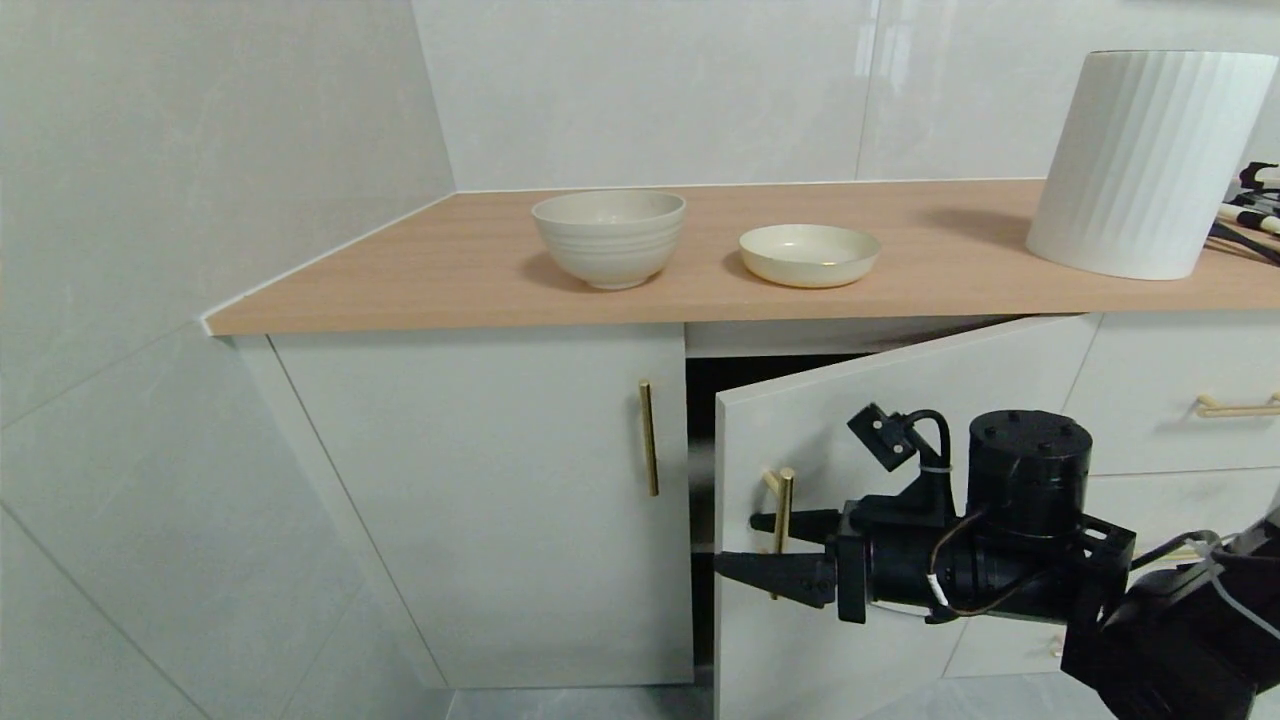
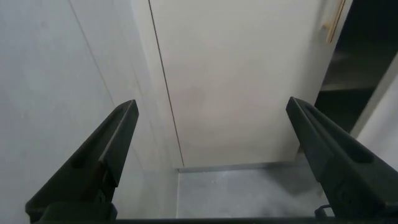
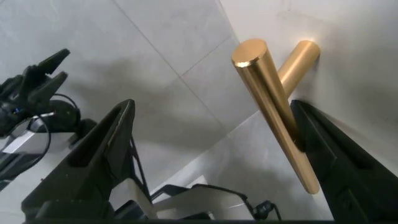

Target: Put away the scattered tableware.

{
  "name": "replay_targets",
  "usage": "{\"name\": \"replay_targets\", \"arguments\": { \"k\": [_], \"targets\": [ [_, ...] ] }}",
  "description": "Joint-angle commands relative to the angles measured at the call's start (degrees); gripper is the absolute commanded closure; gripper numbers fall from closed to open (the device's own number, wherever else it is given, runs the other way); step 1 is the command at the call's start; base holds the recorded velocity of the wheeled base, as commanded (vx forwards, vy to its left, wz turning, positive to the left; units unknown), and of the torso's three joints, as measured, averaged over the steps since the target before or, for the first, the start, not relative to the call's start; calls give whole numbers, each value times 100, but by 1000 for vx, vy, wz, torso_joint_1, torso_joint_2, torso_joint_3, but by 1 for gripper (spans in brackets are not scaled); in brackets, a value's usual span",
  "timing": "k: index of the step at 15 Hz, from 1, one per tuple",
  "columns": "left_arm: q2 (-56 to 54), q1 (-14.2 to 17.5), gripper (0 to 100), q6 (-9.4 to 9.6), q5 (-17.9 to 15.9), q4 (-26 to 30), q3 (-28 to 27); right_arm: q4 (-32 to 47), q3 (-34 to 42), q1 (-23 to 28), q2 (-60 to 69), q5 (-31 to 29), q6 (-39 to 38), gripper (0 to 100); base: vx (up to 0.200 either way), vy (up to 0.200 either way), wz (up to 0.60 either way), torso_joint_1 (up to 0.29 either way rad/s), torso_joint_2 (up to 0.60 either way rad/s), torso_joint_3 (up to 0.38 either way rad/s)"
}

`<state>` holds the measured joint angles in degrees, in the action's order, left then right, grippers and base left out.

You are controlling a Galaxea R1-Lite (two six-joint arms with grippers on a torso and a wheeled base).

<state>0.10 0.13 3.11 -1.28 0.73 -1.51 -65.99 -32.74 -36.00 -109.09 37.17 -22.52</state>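
The bowl point(image 1: 609, 236) and the dish point(image 1: 809, 254) sit side by side on the desk point(image 1: 420, 270). The right hand point(image 1: 765, 548) is spread wide, with a finger on each side of the gold handle point(image 1: 785, 495) of the half-open door point(image 1: 960, 380). The left hand point(image 2: 211, 149) is spread wide too, holding nothing, and faces the closed door point(image 2: 249, 81).

The dark cabinet interior point(image 1: 700, 430) behind the half-open white cabinet door point(image 1: 900, 400) is too shadowed to tell what it holds. The door's slim brass bar handle point(image 1: 786, 490) is partly covered by the black right gripper point(image 1: 735, 542). Beside the tall white ribbed container point(image 1: 1140, 160), some dark-handled utensils point(image 1: 1250, 205) are cut off by the head view's right edge and too small to identify.
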Motion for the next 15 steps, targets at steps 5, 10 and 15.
{"name": "replay_targets", "arguments": {
  "k": [5,10,15],
  "targets": [
    [3488,-13,0,-56,-1120,551,-3092,-37,655,-4,784,18,10,0,0,0,0,0,0,0],
    [5861,-1024,0,-56,-2017,182,-3883,-37,1016,-4,1197,18,-16,0,0,0,0,0,0,0],
    [7294,-1648,0,-91,-2008,-1145,-3655,-37,1183,-12,1206,27,10,0,0,0,0,0,0,0]
  ]
}}
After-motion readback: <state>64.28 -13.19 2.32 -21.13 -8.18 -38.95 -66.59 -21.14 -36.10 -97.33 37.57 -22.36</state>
